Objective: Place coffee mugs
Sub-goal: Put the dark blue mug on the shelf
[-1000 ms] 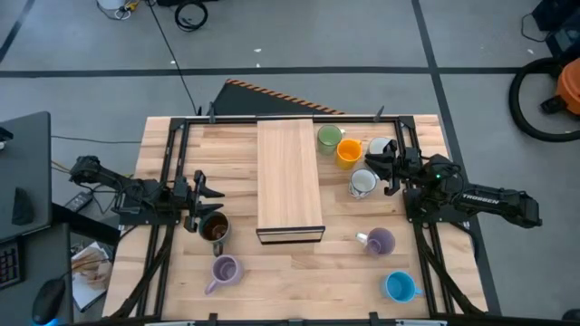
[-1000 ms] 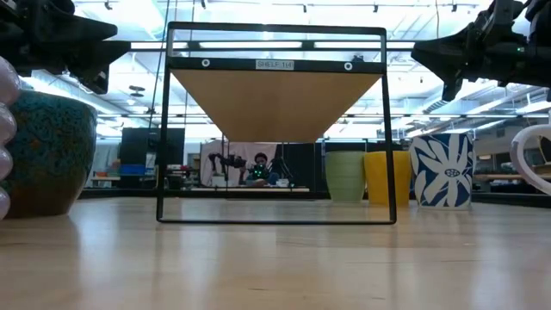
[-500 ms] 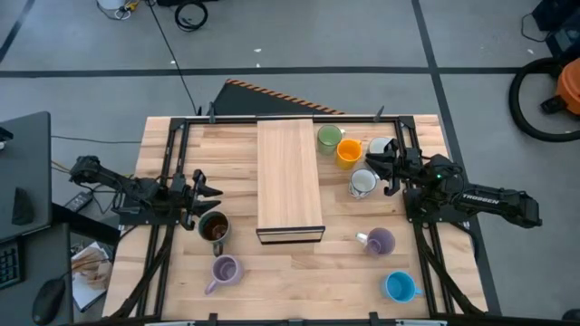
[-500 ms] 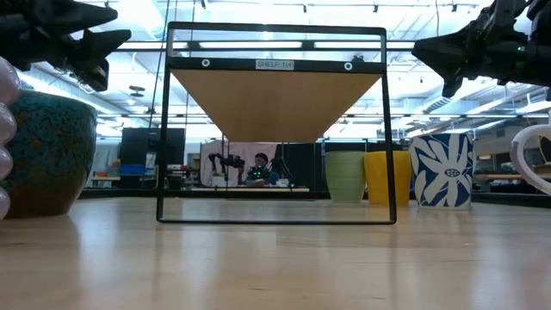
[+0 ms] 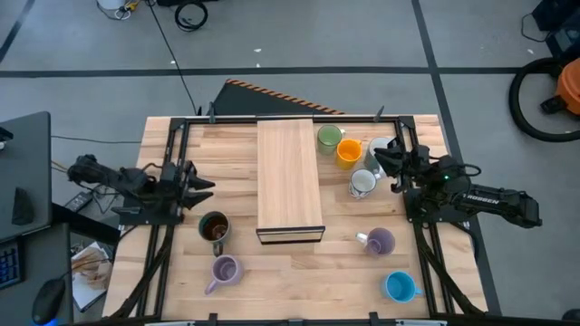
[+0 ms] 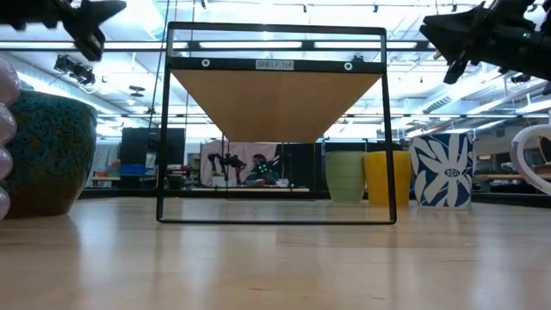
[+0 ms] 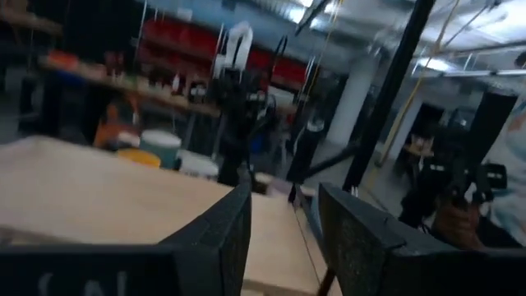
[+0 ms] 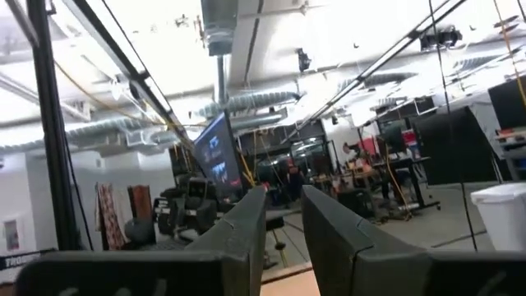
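Hovering over the bench [image 5: 236, 290], both end effectors carry nothing: left end effector [image 5: 201, 187] fingers apart above the brown mug [image 5: 214, 227], right end effector [image 5: 381, 161] fingers slightly parted beside the white mug [image 5: 362, 183]. Orange mug [image 5: 348, 152] and green mug [image 5: 329, 138] stand beside the shelf [image 5: 289, 179].

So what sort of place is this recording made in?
Most likely a robotics lab or workshop: a wooden table in a black frame, bare ceiling ducts, and workbenches behind.
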